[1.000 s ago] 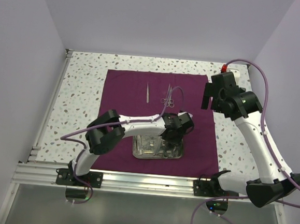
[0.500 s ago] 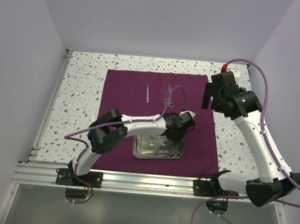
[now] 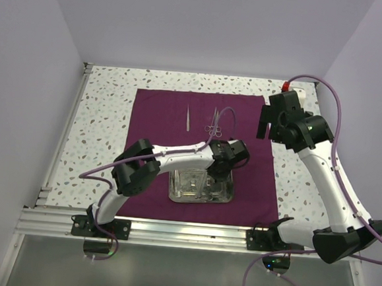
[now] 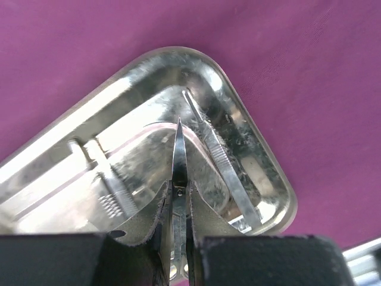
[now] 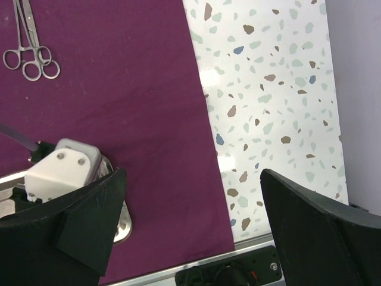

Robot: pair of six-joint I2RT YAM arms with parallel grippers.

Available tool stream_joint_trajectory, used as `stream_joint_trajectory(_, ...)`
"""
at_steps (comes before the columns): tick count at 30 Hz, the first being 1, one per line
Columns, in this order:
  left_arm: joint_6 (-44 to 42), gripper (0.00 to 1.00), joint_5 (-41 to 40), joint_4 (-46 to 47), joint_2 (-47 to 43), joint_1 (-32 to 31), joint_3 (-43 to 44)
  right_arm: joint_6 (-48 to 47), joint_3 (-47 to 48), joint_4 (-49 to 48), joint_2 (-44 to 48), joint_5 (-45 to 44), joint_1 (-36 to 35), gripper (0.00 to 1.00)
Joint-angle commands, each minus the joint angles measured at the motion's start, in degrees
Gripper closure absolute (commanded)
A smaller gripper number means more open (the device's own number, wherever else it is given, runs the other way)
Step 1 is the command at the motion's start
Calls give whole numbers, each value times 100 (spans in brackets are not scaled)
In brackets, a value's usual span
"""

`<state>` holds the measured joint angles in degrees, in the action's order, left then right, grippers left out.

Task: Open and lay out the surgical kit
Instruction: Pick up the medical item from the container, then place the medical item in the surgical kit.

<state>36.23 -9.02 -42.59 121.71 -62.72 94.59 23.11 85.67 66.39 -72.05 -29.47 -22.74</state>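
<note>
Narrowed left gripper (image 4: 177,205) – pinching scissors (image 4: 178,155) over tray (image 4: 229,98)

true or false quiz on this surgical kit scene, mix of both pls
1. The left gripper is shut on a thin pointed instrument over the steel tray. True.
2. The right gripper holds the ring-handled forceps. False: it is open and empty; the forceps lie on the purple cloth.
3. The tray is empty. False: a flat instrument and a ridged-handled one lie in it.
4. Tweezers lie on the cloth beside the forceps. True.
5. The cloth is wrapped around the tray. False: it lies spread flat under it.
</note>
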Motion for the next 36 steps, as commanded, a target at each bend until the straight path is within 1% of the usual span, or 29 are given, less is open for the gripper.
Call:
stream_joint_trajectory(1,-160,100,-355,-759,-218,102,788,79,310,-47,24,-85,42,2)
stream_joint_trajectory(3,-169,100,-408,-856,-235,180,1069,105,380,-12,24,-102,42,1)
stream_joint_trajectory(7,-169,100,-680,-839,-244,409,1360,149,459,75,86,-216,50,1)
stream_joint_trajectory(10,-248,100,-733,-585,-130,769,1431,255,503,207,147,-488,59,2)
stream_joint_trajectory(13,-379,100,-689,-137,89,1182,1519,562,512,374,314,-621,51,2)
stream_joint_trajectory(14,-467,100,-654,143,151,1357,1615,650,495,409,375,-604,51,2)
stream_joint_trajectory(16,-511,100,-619,364,405,1534,1790,878,408,480,577,-560,42,2)
stream_joint_trajectory(19,-573,100,-496,707,862,1850,2344,1011,267,524,815,-437,51,2)
stream_joint_trajectory(20,-573,100,-391,839,985,1999,2684,1020,240,541,842,-410,51,2)
stream_joint_trajectory(23,-520,100,-198,1084,1599,2202,3283,1002,240,726,833,-384,42,2)
stream_joint_trajectory(25,-511,100,-162,1331,1759,2246,3417,993,249,805,824,-366,51,2)
stream_joint_trajectory(26,-555,100,-84,1698,1855,2255,3417,993,231,805,824,-357,42,2)
stream_joint_trajectory(27,-547,100,-74,1858,1909,2247,3426,967,214,805,833,-340,42,2)
stream_joint_trajectory(29,-424,100,-126,2061,2171,2255,3635,958,240,884,807,-322,42,2)
stream_joint_trajectory(31,-310,100,-118,2027,2383,2264,3899,949,344,989,772,-375,42,2)
stream_joint_trajectory(33,-116,81,145,2026,2559,2317,4024,897,415,1042,736,-436,51,2)
stream_joint_trajectory(34,-72,70,189,2035,2559,2317,3989,879,459,1060,736,-454,51,2)
stream_joint_trajectory(35,-37,49,233,2122,2464,2317,3815,853,468,1051,745,-471,42,2)
stream_joint_trajectory(36,-37,45,251,2193,2376,2299,3691,844,460,1051,754,-480,42,2)
